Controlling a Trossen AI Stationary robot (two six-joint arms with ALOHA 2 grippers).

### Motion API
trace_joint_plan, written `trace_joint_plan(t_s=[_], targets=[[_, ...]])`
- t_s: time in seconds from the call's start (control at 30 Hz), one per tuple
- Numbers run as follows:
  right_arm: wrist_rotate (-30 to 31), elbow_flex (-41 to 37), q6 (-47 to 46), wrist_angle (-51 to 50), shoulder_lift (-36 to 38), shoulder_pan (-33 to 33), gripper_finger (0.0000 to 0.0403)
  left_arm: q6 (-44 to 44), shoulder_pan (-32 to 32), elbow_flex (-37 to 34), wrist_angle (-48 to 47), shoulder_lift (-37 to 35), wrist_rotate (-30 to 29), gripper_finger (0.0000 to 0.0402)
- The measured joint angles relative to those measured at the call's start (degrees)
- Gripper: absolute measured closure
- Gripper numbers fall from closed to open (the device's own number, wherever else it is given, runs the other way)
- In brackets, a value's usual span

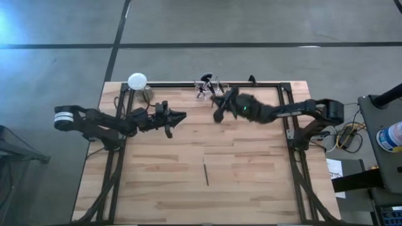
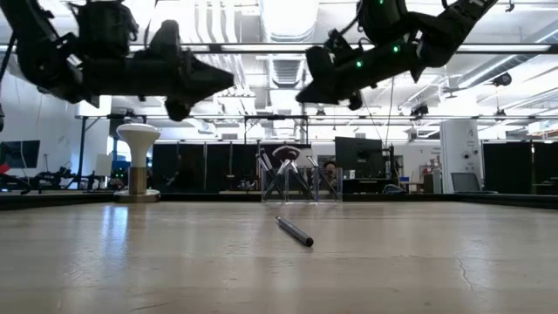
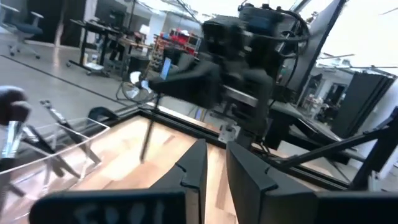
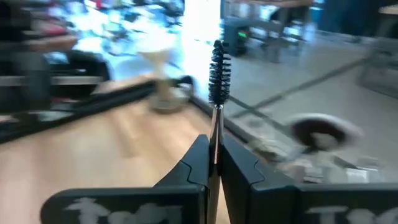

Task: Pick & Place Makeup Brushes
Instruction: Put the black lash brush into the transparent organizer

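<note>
1. Your right gripper (image 4: 214, 163) is pinched tight on a slim spoolie brush (image 4: 217, 81); its thin pale metal shaft stands straight up between the dark fingers and ends in a black, spiral, bristly head.
2. In the high view that gripper (image 1: 219, 113) hangs above the far middle of the desk (image 1: 251, 182), just beside the clear brush holder (image 1: 208, 88).
3. The holder looks like glassy acrylic with angled walls; several thin brushes (image 2: 283, 174) lean in it, one with a fluffy rounded head, though their details are hard to make out at this distance.
4. Your left gripper (image 1: 181, 117) is raised over the left middle of the desk, its two blocky dark fingers (image 3: 193, 171) parted by a narrow gap with nothing between them.
5. One more brush (image 1: 206, 174) lies flat on the pale wooden planks near the middle front: a straight dark stick with a smooth, cylindrical handle (image 2: 295, 231).
6. A white ball-topped stand (image 1: 137, 81) on a brassy base sits at the far left corner.
</note>
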State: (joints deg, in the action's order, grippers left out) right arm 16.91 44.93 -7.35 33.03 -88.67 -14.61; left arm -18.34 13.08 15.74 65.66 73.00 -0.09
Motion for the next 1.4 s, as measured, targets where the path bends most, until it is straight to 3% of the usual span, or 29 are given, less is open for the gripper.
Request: trace_joint_plan(t_s=[0.2, 0.5, 0.7, 0.9, 1.4], targets=[[-4.7, 3.0, 0.6, -3.0, 0.5, -10.8, 0.0389, 1.0, 0.0, -3.7, 4.8, -0.4, -1.5, 0.0357], [-9.7, 15.0, 2.8, -10.0, -11.1, -19.0, 0.0389, 1.9, 0.0, -3.8, 4.6, -0.4, -1.5, 0.0359], [-10.0, 21.3, 3.5, -15.1, -17.9, -20.0, 0.0389, 2.1, 0.0, -3.8, 4.1, -0.4, -1.5, 0.0359], [-9.9, 23.2, 2.9, -19.2, -20.1, -19.9, 0.0388, 2.2, 0.0, -3.8, 3.5, -0.4, -1.5, 0.0359], [-9.2, 26.1, 0.0, -29.0, -18.5, -18.5, 0.0299, 2.3, 0.0, -3.8, 3.2, -0.4, -1.4, 0.0358]])
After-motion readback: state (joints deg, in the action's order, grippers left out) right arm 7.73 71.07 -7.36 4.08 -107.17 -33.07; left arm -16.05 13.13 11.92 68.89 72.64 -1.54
